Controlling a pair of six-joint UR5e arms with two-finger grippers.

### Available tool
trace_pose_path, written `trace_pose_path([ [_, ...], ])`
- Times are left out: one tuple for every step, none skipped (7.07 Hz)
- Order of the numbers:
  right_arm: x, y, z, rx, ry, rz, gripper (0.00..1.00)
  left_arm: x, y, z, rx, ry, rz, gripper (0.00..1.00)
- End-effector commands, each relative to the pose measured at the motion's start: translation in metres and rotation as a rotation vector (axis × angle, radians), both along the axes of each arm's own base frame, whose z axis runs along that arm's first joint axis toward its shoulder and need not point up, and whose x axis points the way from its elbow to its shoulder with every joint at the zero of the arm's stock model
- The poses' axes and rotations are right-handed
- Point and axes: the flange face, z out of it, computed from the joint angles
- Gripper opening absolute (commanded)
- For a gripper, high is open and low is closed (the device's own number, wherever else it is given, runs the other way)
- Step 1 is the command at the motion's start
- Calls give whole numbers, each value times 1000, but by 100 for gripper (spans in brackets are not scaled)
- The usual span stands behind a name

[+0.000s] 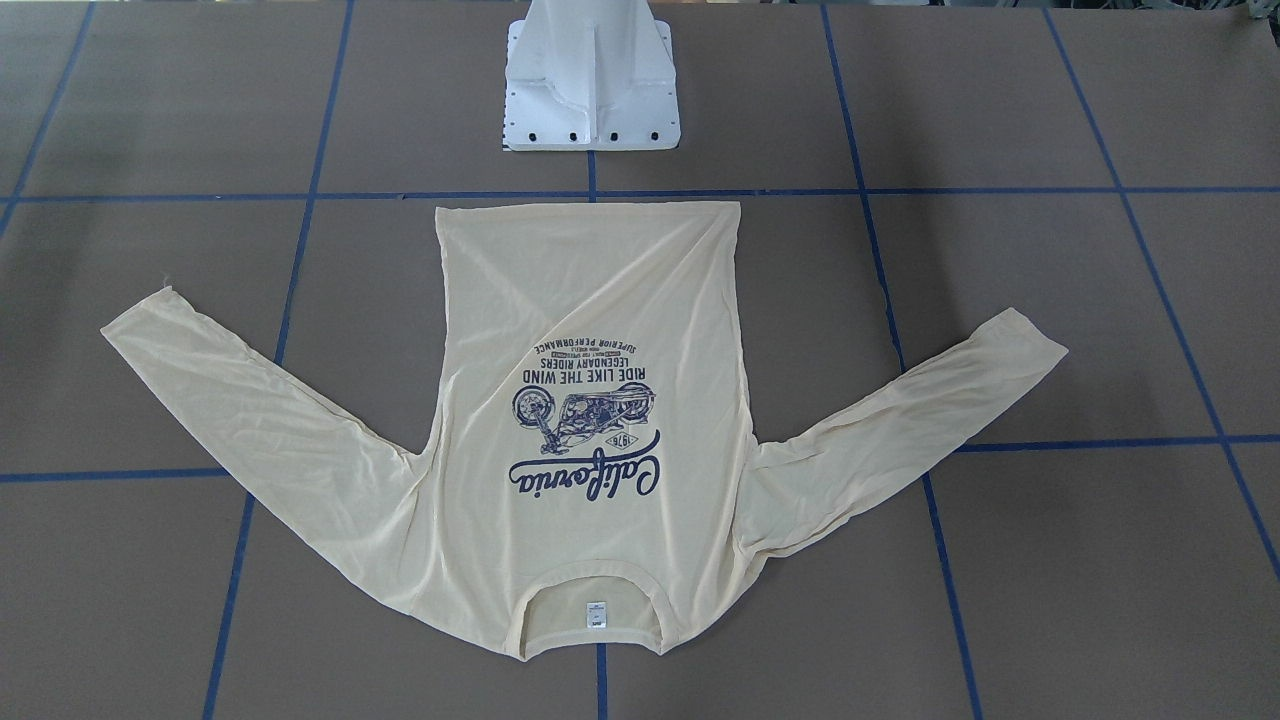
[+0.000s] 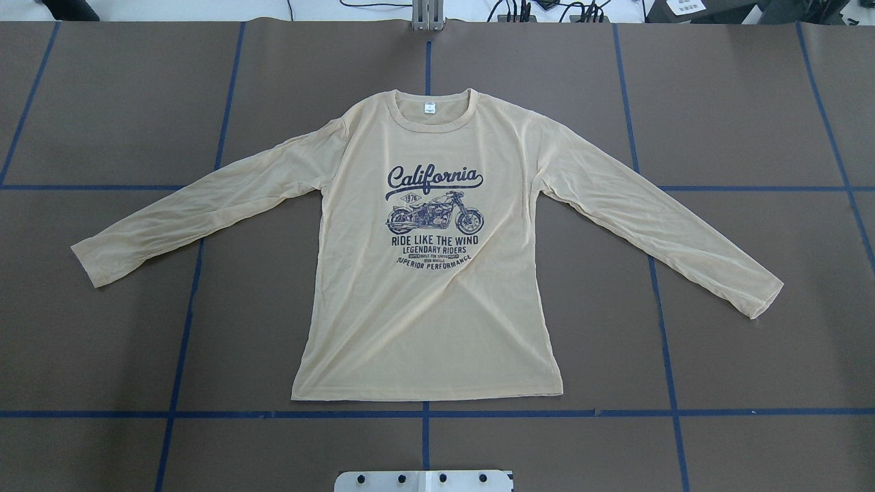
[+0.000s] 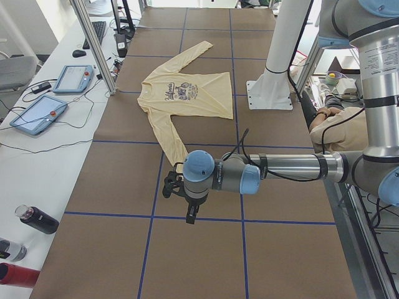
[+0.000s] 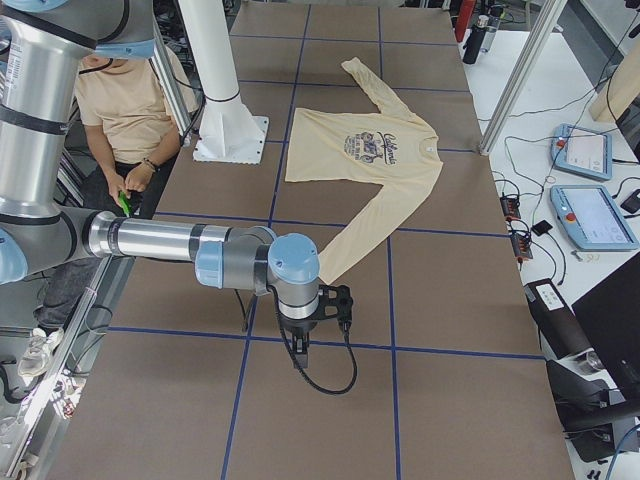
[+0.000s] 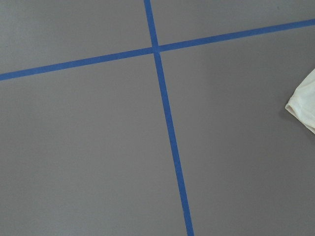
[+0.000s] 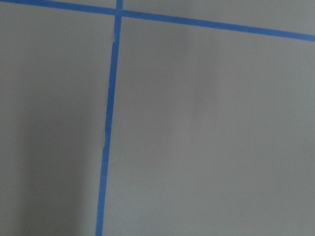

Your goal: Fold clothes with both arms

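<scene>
Left end effector (image 3: pixel 190 213) and right end effector (image 4: pixel 302 345) appear only in side views, above the table (image 3: pixel 280 249); spread or pressed together, I cannot tell. Overhead shows the shirt (image 2: pixel 424 328) lying flat.

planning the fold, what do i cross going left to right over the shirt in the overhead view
view-left sleeve cuff → navy California motorcycle print → view-right sleeve cuff, all on one cream long-sleeved T-shirt
</scene>
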Motion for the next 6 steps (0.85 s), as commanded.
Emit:
trace_pose_path([
  [0,0,-1,2,-2,-1,100,1,-1,-6,20,1,3,100],
  [0,0,0,1,0,-1,100,1,-2,-15,34,9,0,100],
  [0,0,-2,12,0,-8,100,1,-4,-22,75,9,2,100],
  [0,-2,-15,38,4,-11,100,0,-5,-30,147,1,0,100],
  [0,-3,-21,53,5,-13,100,1,-8,-36,187,0,1,100],
  [1,-6,-23,68,7,-11,100,1,-13,-53,225,2,-3,100],
])
